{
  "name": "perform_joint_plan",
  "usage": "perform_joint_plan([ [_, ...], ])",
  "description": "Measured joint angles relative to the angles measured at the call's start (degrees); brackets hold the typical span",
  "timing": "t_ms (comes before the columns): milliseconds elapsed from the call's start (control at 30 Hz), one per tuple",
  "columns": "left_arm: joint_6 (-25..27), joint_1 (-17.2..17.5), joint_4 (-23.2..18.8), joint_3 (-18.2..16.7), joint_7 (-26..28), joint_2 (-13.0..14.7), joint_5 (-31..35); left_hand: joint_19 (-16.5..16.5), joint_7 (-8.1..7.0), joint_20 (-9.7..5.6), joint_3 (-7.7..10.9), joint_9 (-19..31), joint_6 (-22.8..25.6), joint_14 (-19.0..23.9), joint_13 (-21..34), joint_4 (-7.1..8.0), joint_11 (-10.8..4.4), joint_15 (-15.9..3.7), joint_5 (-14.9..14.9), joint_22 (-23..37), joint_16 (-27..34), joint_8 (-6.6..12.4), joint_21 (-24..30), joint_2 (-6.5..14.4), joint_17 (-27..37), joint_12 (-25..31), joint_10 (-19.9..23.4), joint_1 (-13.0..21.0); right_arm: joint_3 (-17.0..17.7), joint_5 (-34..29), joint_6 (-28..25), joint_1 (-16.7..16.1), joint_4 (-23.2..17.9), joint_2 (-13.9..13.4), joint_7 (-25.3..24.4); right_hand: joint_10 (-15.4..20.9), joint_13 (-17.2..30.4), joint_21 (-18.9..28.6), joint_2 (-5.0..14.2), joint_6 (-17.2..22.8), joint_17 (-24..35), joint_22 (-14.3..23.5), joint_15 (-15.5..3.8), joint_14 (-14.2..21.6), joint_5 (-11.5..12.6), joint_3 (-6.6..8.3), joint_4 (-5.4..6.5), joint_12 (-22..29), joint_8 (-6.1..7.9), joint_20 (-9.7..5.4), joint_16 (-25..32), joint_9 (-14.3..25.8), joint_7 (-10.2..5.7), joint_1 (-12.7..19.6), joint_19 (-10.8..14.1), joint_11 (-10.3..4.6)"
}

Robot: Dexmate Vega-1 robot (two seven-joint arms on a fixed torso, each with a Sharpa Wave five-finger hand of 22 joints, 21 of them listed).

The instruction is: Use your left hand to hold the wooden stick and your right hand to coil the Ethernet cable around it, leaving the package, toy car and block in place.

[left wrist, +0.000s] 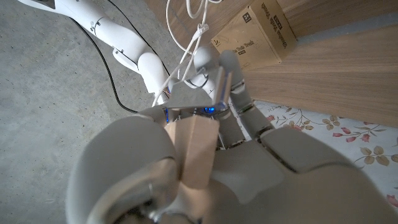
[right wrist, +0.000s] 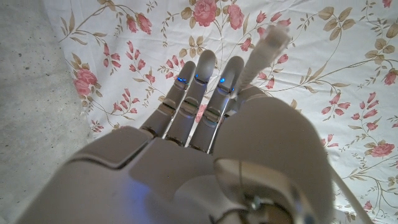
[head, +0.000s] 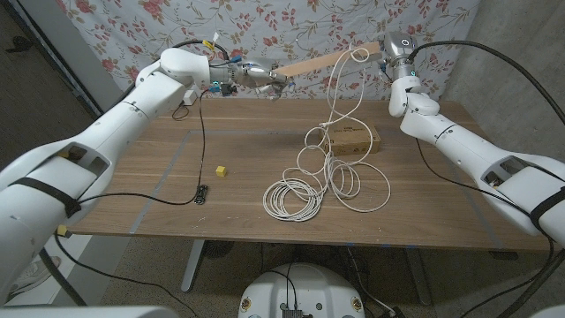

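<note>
Toy car (head: 203,192) too small; wooden stick's (head: 322,62) end behind right hand (head: 391,49).

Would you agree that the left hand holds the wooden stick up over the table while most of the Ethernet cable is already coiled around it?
Not quite: the left hand does hold the wooden stick up, but the head view shows most of the Ethernet cable lying in loose loops on the table.

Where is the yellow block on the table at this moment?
In the head view, the yellow block lies on the table's left half, apart from the cable coil and near the small toy car.
</note>
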Motion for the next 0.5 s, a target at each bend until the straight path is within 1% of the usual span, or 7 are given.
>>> perform_joint_plan([
  [67, -0.19, 0.21, -0.07, -0.13, 0.45, -0.04, -0.02, 0.0, 0.0, 0.0, 0.0, -0.01, 0.0, -0.01, 0.0, 0.0, 0.0, -0.01, 0.0, 0.0, 0.0, 0.0, 0.0, 0.0, 0.0, 0.0, 0.0, 0.0, 0.0, 0.3, 0.07, 0.0, 0.0, 0.0, -0.07, 0.0, 0.0, 0.0, 0.0, 0.0, 0.0, -0.1, 0.0, 0.0, 0.01, 0.0, 0.0, 0.0, 0.02, 0.0, 0.0, -0.01, 0.0, 0.0, 0.0, 0.0],
  [100, -0.29, 0.38, -0.14, -0.26, 0.93, -0.1, -0.03, 0.0, 0.0, 0.0, 0.0, -0.01, 0.0, -0.02, 0.0, 0.0, 0.0, -0.02, 0.0, 0.0, 0.01, 0.0, 0.0, 0.0, 0.0, 0.0, 0.0, 0.0, 0.0, 0.62, 0.29, -0.61, -0.17, -0.16, -0.23, 0.0, 0.0, 0.0, -0.01, 0.0, 0.0, -0.1, 0.0, 0.0, 0.01, 0.0, 0.0, 0.0, 0.02, 0.0, 0.0, -0.01, 0.0, 0.01, 0.0, 0.0],
  [300, -0.67, 0.71, -0.22, -0.4, 1.99, -0.46, -0.04, -0.32, 0.0, -0.32, 0.0, -0.08, 0.0, -0.02, 0.0, 0.0, 0.0, -0.02, 0.0, 0.01, 0.03, 0.11, 0.0, -0.01, 0.0, 0.0, 0.0, 0.0, 0.02, 1.92, 1.27, -1.87, -0.62, -0.39, -0.85, 0.0, 0.0, 0.22, -0.08, 0.0, 0.27, -0.36, 0.0, 0.0, 0.01, -0.15, 0.15, 0.0, 0.02, 0.21, -0.22, -0.02, 0.0, 0.08, -0.2, 0.0],
  [333, -0.77, 0.72, -0.21, -0.4, 2.38, -0.61, -0.04, -0.32, 0.0, -0.32, 0.0, -0.22, 0.0, -0.01, 0.0, 0.0, 0.0, -0.02, 0.0, 0.01, 0.03, 0.26, 0.0, -0.01, 0.0, 0.0, 0.0, 0.0, 0.2, 2.39, 1.5, -2.72, -0.91, -0.48, -1.05, 0.0, -0.07, 0.21, -0.08, 0.0, 0.27, -0.36, 0.0, 0.0, 0.01, -0.15, 0.15, 0.0, 0.02, 0.21, -0.22, -0.02, 0.0, 0.08, -0.2, 0.0],
  [500, -0.84, 0.51, 0.18, -0.25, 2.75, -1.16, 0.19, -0.31, 0.0, -0.32, 0.0, -0.22, -0.01, -0.01, -0.01, 0.0, 0.0, -0.01, 0.32, 0.01, 0.06, 0.41, 0.0, -0.01, 0.0, 0.0, 0.0, -0.01, 0.77, 3.82, 1.93, -4.84, -1.88, -0.62, -1.78, 0.0, -0.07, 0.43, -0.22, 0.0, 0.27, -0.5, 0.2, 0.21, 0.01, -0.16, 0.14, 0.0, 0.02, 0.21, -0.22, -0.03, 0.0, 0.22, -0.2, 0.0],
])
